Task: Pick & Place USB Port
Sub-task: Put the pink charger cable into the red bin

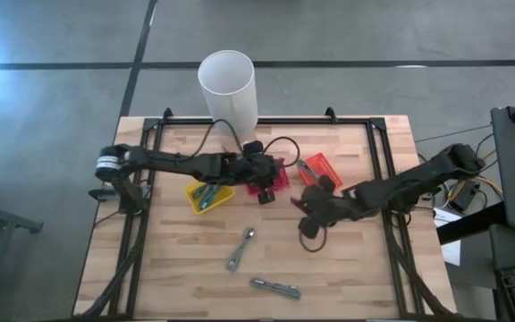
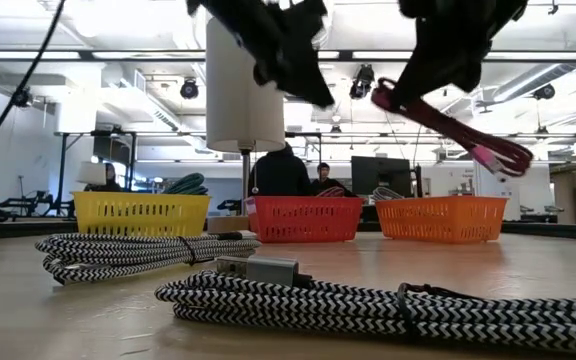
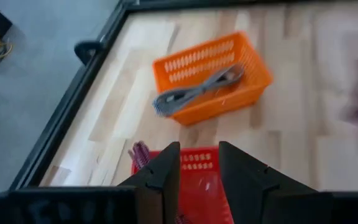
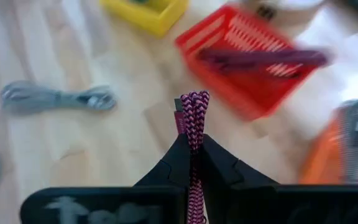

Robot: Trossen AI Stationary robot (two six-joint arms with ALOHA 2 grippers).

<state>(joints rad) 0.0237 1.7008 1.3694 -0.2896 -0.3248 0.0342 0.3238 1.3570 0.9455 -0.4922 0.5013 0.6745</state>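
Observation:
A magenta braided USB cable [image 4: 193, 106], coiled into a bundle, is in my right gripper [image 4: 191, 146], which is shut on it. In the high view that gripper [image 1: 314, 210] hovers over the table's middle, on the near side of the red and orange baskets, and the cable's loop [image 1: 309, 240] hangs under it. The low view shows the cable [image 2: 458, 125] well above the tabletop. My left gripper [image 3: 199, 165] is open and touches nothing; it stands over the red basket [image 3: 197, 190]. Another dark purple cable [image 4: 260, 59] lies in the red basket [image 4: 253, 74]. My right gripper pinches the folded strands of the magenta cable [image 4: 194, 127] between its two fingers, the bundle's bend sticking out past the fingertips. The fingers come from above. The cable is lifted clear of the table and its loop [image 2: 488, 150] hangs slanting below the gripper.
An orange basket [image 3: 210, 74] holds a grey cable [image 3: 194, 90]. A yellow basket [image 1: 208, 195] sits left of the red one. Two black-and-white braided cables [image 1: 241, 249] [image 1: 275, 288] lie on the near half of the table. A white cylinder [image 1: 228, 85] stands at the far edge.

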